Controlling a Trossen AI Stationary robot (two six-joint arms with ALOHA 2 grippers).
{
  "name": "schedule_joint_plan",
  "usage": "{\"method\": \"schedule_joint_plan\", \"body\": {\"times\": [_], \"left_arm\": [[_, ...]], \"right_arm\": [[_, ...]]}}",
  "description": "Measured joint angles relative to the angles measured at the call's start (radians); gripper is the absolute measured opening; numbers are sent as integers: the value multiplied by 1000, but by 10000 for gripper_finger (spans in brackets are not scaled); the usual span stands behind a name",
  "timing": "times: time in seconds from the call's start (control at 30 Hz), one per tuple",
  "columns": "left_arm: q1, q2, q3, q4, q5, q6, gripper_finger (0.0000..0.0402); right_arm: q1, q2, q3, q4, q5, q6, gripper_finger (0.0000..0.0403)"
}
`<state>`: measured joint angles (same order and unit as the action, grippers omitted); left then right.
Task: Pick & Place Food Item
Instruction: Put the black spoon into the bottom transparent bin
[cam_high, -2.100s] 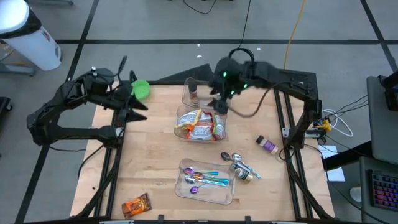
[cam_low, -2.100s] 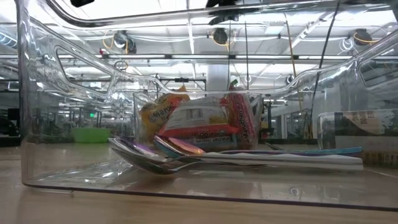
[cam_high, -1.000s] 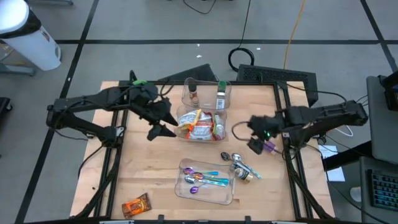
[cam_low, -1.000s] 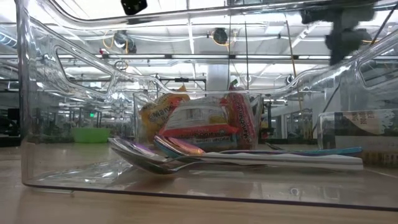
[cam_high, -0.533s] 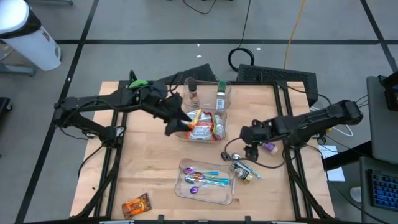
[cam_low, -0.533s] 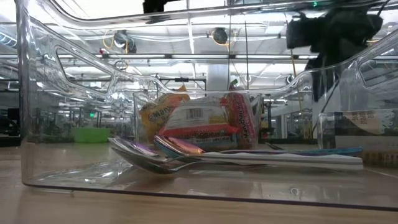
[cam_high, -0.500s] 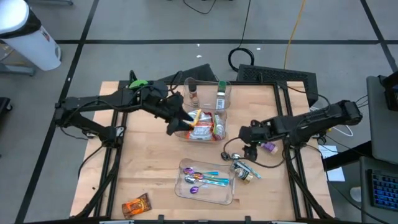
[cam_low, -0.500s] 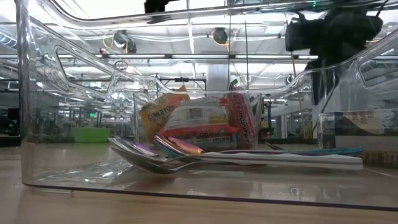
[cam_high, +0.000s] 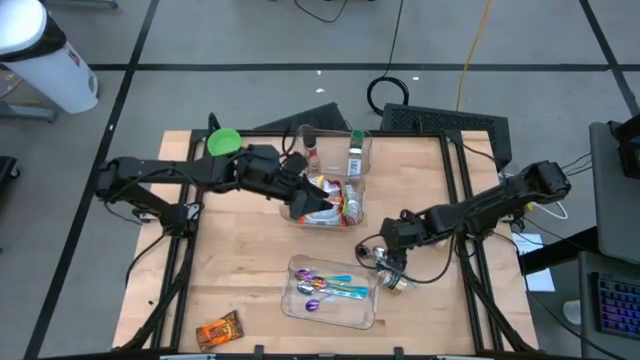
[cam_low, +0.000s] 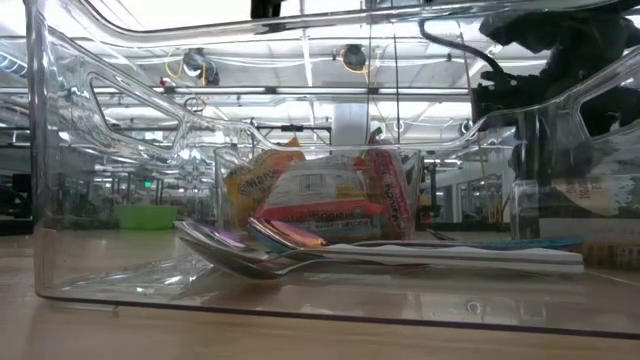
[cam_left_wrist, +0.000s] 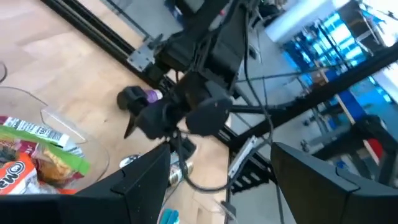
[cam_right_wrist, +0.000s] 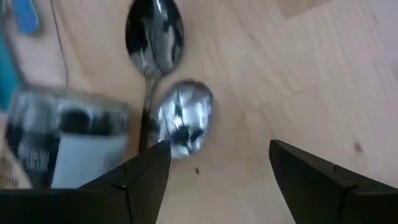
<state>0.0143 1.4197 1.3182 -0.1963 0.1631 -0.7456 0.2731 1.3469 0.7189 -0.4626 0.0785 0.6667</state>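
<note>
Food packets (cam_high: 325, 200) fill a clear bin (cam_high: 357, 213) at the centre of the wooden table (cam_high: 240, 270); seen from above they overlap too closely to be counted, and through the nearer container's wall in the low view only three wrappers (cam_low: 318, 193) can be told apart; one further orange packet (cam_high: 219, 329) lies alone near the table's front left corner. Left gripper (cam_high: 305, 195) reaches over the left rim of that bin, fingers spread wide with nothing between them; in its wrist view both fingers (cam_left_wrist: 146, 186) are cut off by the picture's edge. Right gripper (cam_high: 380, 256) hangs low over two loose metal spoons (cam_right_wrist: 155, 43) on the bare wood, jaws likewise wide and empty; a jar (cam_right_wrist: 65, 143) beside them is blurred and its label unreadable. Front clear container (cam_high: 330, 292) holds coloured spoons, several but too tangled to number. Rear clear bin (cam_high: 332, 150) holds two bottles lying on their sides; a third, purple-labelled bottle (cam_high: 432, 236) lies on its side near the right edge, partly hidden by the right arm. One green bowl (cam_high: 224, 142) sits at the rear left corner; in the low view the right arm (cam_low: 560, 60) shows only as a dark blur.
</note>
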Motion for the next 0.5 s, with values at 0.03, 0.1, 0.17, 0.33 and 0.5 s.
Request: {"method": "schedule_joint_plan", "body": {"times": [0.03, 0.1, 0.17, 0.33, 0.5], "left_arm": [[-9, 2, 0, -2, -17, -11, 280], [-27, 5, 0, 1, -38, -26, 280], [-43, 16, 0, 33, -57, -39, 280], [-66, 30, -1, 70, -82, -66, 280], [-76, 35, 0, 79, -87, -76, 280]], "right_arm": [[8, 6, -3, 21, 1, 9, 265], [24, 28, -3, 63, 1, 23, 265], [39, 45, -4, 90, 1, 29, 265], [62, 103, -3, 122, 3, 49, 265], [73, 166, 1, 106, 24, 70, 264]]}}
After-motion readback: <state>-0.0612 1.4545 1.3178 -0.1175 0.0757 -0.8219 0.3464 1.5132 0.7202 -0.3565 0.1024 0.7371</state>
